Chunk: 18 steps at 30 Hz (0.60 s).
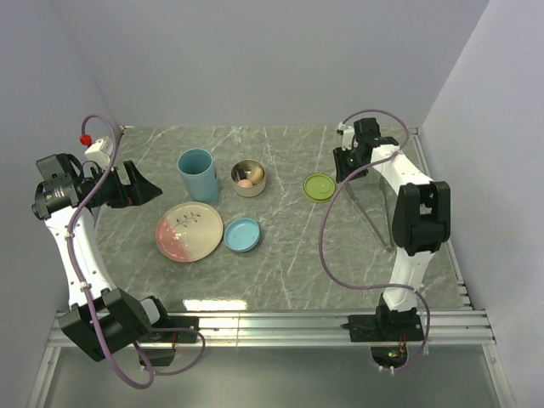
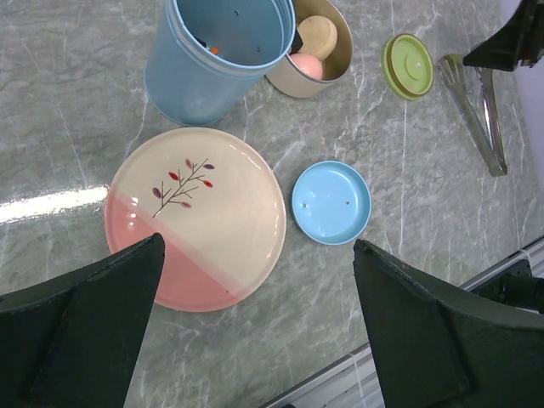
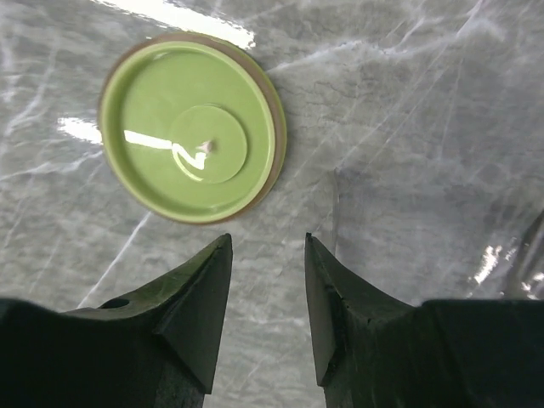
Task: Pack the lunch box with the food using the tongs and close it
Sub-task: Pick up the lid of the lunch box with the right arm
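Note:
The silver tongs (image 1: 370,217) lie flat on the marble at the right, also seen in the left wrist view as tongs (image 2: 480,110). My right gripper (image 1: 347,170) hangs over their far ends beside a green lid (image 3: 191,127). Its jaws stand partly open over bare marble (image 3: 268,242) and hold nothing. The food, a beige egg (image 2: 319,36) and a pink piece (image 2: 306,66), sits in a round metal lunch box container (image 1: 248,178). A tall blue container (image 2: 221,55) holds small orange and black bits. My left gripper (image 2: 259,323) is wide open above bare marble to the left of the plate.
The pink-and-cream plate (image 1: 189,231) and a small blue lid (image 1: 242,235) lie in the middle left. White walls close in the table on three sides. A metal rail (image 1: 272,323) runs along the near edge.

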{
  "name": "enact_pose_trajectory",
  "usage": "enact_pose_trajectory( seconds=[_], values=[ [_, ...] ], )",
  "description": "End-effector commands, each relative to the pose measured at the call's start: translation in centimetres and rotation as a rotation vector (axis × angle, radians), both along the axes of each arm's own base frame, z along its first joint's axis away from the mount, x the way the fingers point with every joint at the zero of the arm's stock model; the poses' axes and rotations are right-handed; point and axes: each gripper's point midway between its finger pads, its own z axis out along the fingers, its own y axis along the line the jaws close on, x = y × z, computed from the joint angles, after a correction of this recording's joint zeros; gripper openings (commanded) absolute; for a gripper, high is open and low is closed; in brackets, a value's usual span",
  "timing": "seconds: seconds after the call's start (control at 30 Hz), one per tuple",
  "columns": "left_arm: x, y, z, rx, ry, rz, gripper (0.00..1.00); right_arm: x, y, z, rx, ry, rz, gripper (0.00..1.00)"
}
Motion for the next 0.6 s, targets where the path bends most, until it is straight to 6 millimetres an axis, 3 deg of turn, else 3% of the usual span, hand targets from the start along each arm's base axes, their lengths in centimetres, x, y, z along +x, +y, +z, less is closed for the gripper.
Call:
enact_pose_trajectory(
  seconds=[0.0,0.57],
  values=[
    [0.2,0.0,2.2,0.033,-0.086,-0.017,0.99,2.3,0.6,1.1,-0.007,-0.062,-0.023,0.47],
    [0.4,0.5,1.7,0.056,-0.075,-0.003,0.99,5.0,2.3,-3.7,-0.043,-0.021,-0.010,0.45]
  ],
)
